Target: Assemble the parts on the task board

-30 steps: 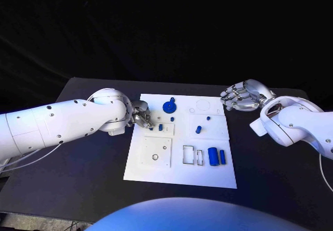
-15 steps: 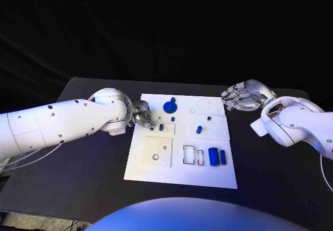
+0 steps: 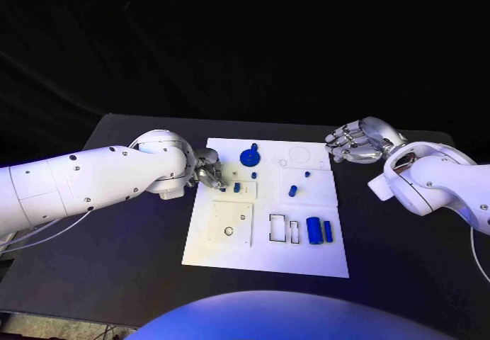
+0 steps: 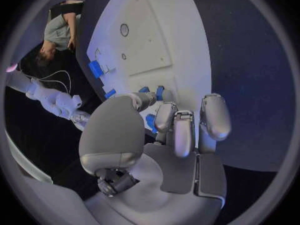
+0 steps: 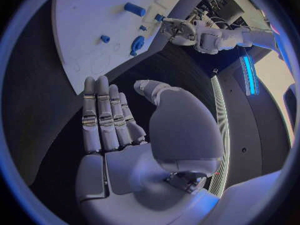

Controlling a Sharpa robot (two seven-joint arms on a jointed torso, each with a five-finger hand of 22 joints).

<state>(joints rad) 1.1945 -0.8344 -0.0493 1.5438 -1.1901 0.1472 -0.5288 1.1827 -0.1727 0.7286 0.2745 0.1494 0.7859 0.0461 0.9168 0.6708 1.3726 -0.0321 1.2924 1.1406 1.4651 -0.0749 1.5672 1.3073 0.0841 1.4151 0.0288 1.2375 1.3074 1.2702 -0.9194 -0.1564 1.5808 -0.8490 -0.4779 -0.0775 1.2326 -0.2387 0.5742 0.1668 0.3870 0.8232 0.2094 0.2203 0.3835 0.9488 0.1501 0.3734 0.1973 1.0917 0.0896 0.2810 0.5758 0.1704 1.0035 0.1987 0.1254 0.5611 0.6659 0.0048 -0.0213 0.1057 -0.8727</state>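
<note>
The white task board (image 3: 268, 244) lies mid-table. On it are a round blue part (image 3: 250, 156), a small blue peg (image 3: 236, 188), another peg (image 3: 293, 190), and a thick blue block (image 3: 314, 231) beside a slim one (image 3: 328, 229). My left hand (image 3: 210, 174) hovers at the board's left edge. Its thumb and fingertips (image 4: 165, 112) are close around small blue pieces (image 4: 150, 123), and whether it pinches one is hidden. My right hand (image 3: 356, 142) floats off the board's far right corner, fingers (image 5: 106, 115) straight, thumb apart, holding nothing.
Rectangular slots (image 3: 277, 227) sit left of the blue blocks. A square plate with a small ring hole (image 3: 228, 231) takes the board's near left. Bare black table (image 3: 133, 234) lies on both sides of the board.
</note>
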